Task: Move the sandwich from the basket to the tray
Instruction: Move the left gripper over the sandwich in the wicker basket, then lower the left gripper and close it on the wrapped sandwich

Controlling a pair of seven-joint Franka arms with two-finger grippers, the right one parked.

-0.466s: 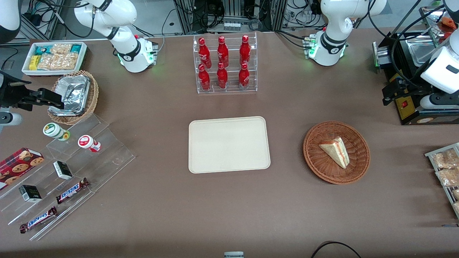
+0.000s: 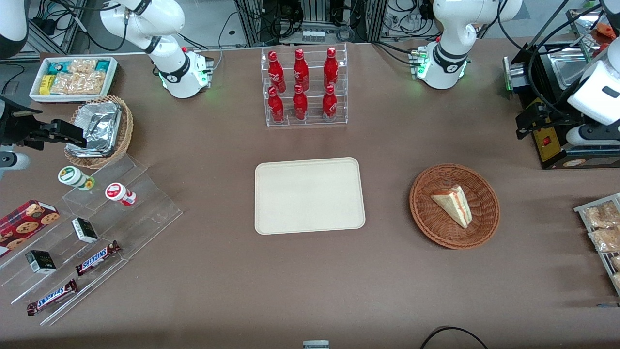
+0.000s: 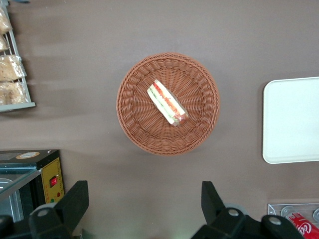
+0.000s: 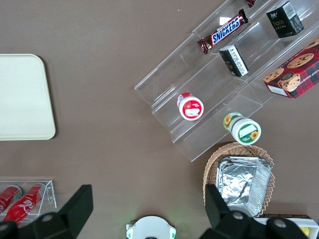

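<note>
The sandwich lies on its side in the round brown basket, a bit nearer the basket's middle than its rim. The red and green stripe shows along its long edge. Nothing lies on top of it and nothing touches it.

The basket sits on the brown bench, toward the working arm's end. The cream tray lies flat beside the basket, with bare bench between them.

Nearer the front camera than the basket, at the working arm's end, a rack of snack packets sits at the bench edge.

Farther from the front camera than the tray stands a clear rack of red bottles.

The end effector hangs high above the bench, farther from the front camera than the basket, close to a black box with a red switch. Its two fingers are spread wide and hold nothing.
</note>
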